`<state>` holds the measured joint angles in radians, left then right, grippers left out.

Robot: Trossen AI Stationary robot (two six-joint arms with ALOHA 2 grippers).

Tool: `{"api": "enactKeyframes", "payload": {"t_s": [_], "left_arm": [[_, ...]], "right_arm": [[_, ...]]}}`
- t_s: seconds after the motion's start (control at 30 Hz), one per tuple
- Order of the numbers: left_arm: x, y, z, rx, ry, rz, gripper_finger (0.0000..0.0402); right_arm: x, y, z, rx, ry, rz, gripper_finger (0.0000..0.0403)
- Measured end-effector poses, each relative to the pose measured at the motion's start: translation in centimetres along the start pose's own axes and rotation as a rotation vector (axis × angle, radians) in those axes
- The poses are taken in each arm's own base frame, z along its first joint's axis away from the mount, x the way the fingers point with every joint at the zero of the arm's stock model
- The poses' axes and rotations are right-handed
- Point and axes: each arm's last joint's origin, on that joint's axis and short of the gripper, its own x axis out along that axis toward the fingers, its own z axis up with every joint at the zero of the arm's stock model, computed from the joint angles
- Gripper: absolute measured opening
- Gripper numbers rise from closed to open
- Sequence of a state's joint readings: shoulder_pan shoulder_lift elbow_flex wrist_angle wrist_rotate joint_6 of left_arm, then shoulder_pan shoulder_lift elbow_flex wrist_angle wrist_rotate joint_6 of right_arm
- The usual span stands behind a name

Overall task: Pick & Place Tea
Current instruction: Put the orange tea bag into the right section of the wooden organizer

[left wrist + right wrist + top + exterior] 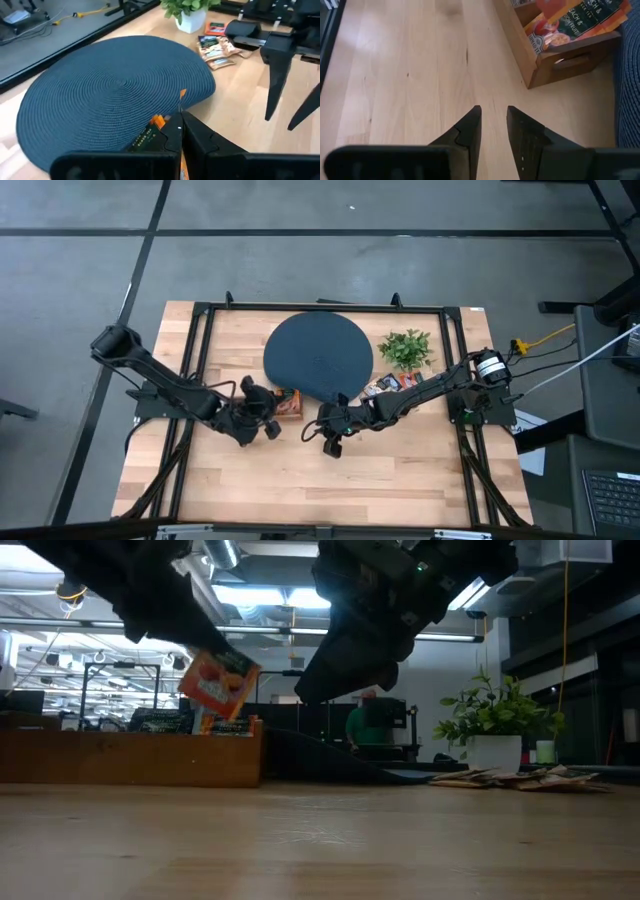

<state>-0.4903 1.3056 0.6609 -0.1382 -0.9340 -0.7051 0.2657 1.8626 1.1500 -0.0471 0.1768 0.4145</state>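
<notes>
above the small wooden box, the left gripper pinches an orange-red tea sachet, its print unreadable. right gripper hangs slightly parted, empty; boxed sachets show partial lettering.

Robotics lab or workshop — framed wooden bench, concrete floor, ceiling strip lights, equipment racks

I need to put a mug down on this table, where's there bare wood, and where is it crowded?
Bare wood runs along the table's near edge, in front of both grippers. The far half is crowded: round dark mat, plant, loose tea sachets beside it, and the wooden box by the left gripper, which holds an orange sachet. The right gripper hangs mid-table.
</notes>
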Motion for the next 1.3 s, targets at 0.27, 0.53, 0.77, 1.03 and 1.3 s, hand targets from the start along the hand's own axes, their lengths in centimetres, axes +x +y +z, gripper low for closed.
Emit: {"api": "enactKeyframes", "payload": {"t_s": [0.27, 0.53, 0.77, 1.03, 1.3], "left_arm": [[0.8, -0.1, -0.6, -0.002, 0.014, 0.033, 0.0001], [1.6, 0.7, -1.3, -0.022, 0.032, -0.020, 0.0001], [0.9, 3.3, -3.5, -0.158, -0.120, -0.150, 0.0001], [1.3, 5.3, -4.9, -0.208, -0.142, -0.205, 0.0002], [2.5, 6.1, -4.8, -0.241, -0.128, -0.170, 0.0002]], "right_arm": [[0.0, 0.0, 0.0, 0.000, -0.001, 0.000, 0.0094], [0.0, 0.0, 0.0, -0.001, -0.001, 0.001, 0.0094], [0.0, 0.0, 0.0, -0.003, -0.001, 0.001, 0.0094], [0.0, 0.0, 0.1, -0.002, -0.013, -0.009, 0.0094], [0.0, 0.1, 0.3, -0.006, -0.032, -0.001, 0.0094]]}}
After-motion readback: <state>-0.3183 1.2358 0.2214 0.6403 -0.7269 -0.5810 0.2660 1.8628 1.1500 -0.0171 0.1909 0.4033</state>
